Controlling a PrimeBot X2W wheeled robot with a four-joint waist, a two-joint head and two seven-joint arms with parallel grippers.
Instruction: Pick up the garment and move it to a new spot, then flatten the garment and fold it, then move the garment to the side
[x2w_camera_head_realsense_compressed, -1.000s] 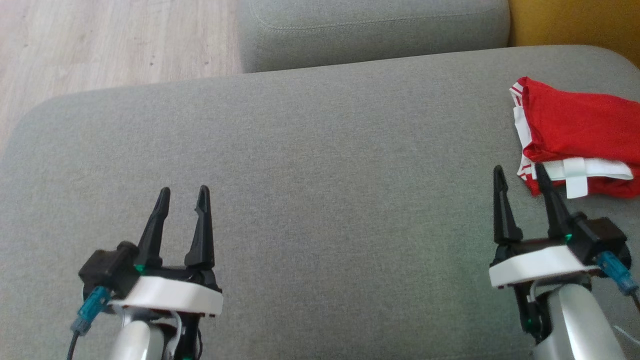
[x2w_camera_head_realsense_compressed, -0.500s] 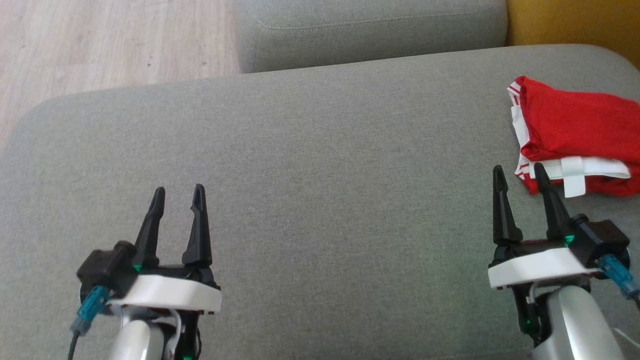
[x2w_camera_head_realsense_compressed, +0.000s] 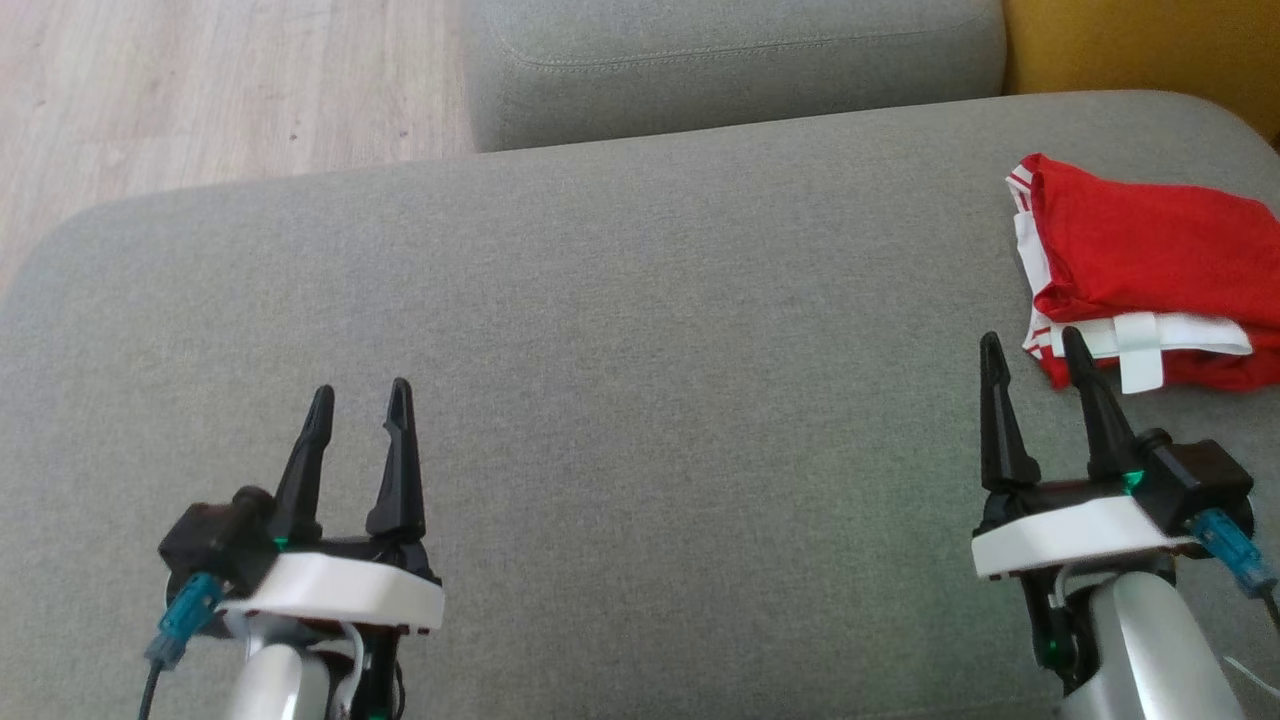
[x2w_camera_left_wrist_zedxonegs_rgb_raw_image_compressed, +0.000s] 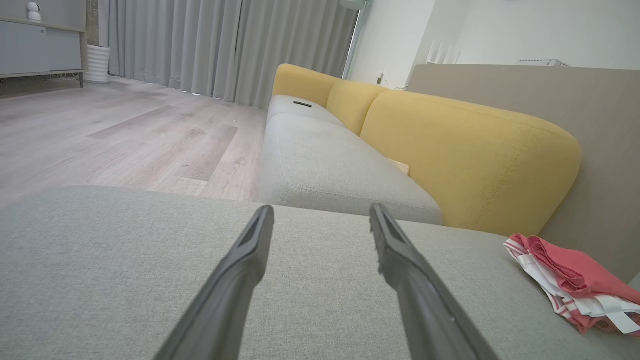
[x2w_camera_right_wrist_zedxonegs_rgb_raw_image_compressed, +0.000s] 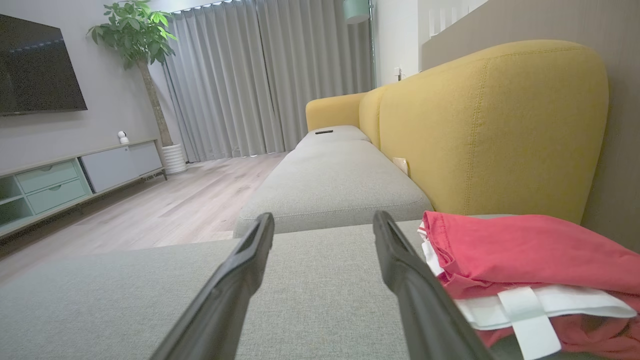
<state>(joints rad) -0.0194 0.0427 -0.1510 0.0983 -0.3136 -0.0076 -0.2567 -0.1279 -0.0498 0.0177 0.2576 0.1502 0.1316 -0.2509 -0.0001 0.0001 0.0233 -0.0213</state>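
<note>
Red and white, the folded garment (x2w_camera_head_realsense_compressed: 1140, 265) lies at the far right of the grey seat cushion (x2w_camera_head_realsense_compressed: 640, 330), close to that cushion's rounded right corner and beside the yellow backrest (x2w_camera_right_wrist_zedxonegs_rgb_raw_image_compressed: 490, 130). White bands show along its left and near edges, and a white strip sticks out of the near fold. The right gripper (x2w_camera_head_realsense_compressed: 1031, 337) hovers just short of the garment's near-left corner, its 2 fingers spread wide with nothing between them. Its outer fingertip overlaps the red cloth in the head view, and I cannot tell whether it touches. The left gripper (x2w_camera_head_realsense_compressed: 361, 390) hangs over the near left part of the cushion, well apart from the garment, its fingers likewise spread and holding nothing. Between the 2 grippers the cushion is bare fabric from its near side to its far edge. Beyond that far edge lie a wood floor (x2w_camera_head_realsense_compressed: 200, 90) on the left and another grey cushion (x2w_camera_head_realsense_compressed: 730, 60) in the middle.
</note>
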